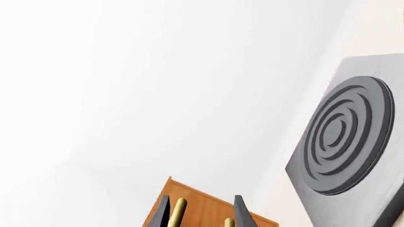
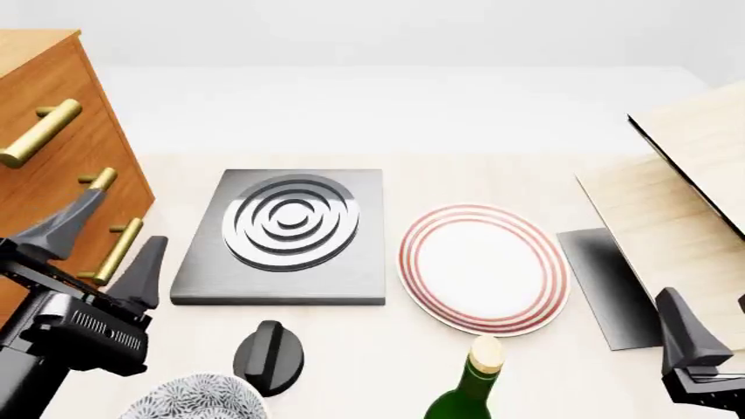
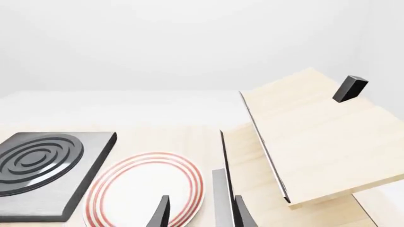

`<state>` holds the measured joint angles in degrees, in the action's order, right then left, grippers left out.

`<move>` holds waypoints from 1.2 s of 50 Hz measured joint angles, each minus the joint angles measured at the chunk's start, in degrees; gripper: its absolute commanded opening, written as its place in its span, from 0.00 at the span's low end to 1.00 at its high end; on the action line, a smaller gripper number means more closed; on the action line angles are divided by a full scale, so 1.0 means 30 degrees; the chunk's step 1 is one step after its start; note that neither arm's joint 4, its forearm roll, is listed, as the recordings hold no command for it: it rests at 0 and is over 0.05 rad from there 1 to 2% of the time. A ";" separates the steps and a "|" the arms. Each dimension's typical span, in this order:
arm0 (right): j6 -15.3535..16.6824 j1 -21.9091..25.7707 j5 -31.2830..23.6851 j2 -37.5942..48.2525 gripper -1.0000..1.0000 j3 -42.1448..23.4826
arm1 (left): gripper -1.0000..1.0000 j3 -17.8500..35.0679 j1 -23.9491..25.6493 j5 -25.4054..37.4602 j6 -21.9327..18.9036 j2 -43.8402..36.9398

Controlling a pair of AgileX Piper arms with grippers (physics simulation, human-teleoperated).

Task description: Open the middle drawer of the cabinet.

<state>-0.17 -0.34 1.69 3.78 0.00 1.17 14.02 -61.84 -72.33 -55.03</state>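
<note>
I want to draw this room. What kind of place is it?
Probably a pretend kitchen, drawn by a computer. A grey square hob with ring-shaped grooves lies on the table beside a white round plate with red rim stripes, and a green glass bottle stands nearby.

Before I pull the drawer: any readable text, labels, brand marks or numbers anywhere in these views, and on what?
None readable in any view.
Green glass bottle: no label in view.
Orange-brown wooden cabinet: bare fronts, plain brass handles.
Grey square hob plate: only raised rings.
Red-rimmed white plate: stripes only.
</note>
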 measured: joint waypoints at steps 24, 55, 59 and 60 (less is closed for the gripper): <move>0.0000 0.0000 0.0002 0.0003 1.00 0.0000 | 1.00 0.1265 -0.1768 -0.2552 -0.0992 -0.3141; 0.0001 0.0000 0.0003 0.0004 1.00 0.0000 | 1.00 0.0647 -0.1194 -0.2685 -0.2096 -0.4994; 0.0001 0.0001 0.0003 0.0005 1.00 0.0000 | 1.00 0.0531 -0.1091 -0.2685 -0.2216 -0.5200; 0.0001 0.0001 0.0002 0.0004 1.00 0.0000 | 1.00 0.0509 -0.1075 -0.2685 -0.2243 -0.5246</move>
<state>-0.16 -0.34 1.70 3.79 0.00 2.70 10.79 -69.90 -79.06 -70.77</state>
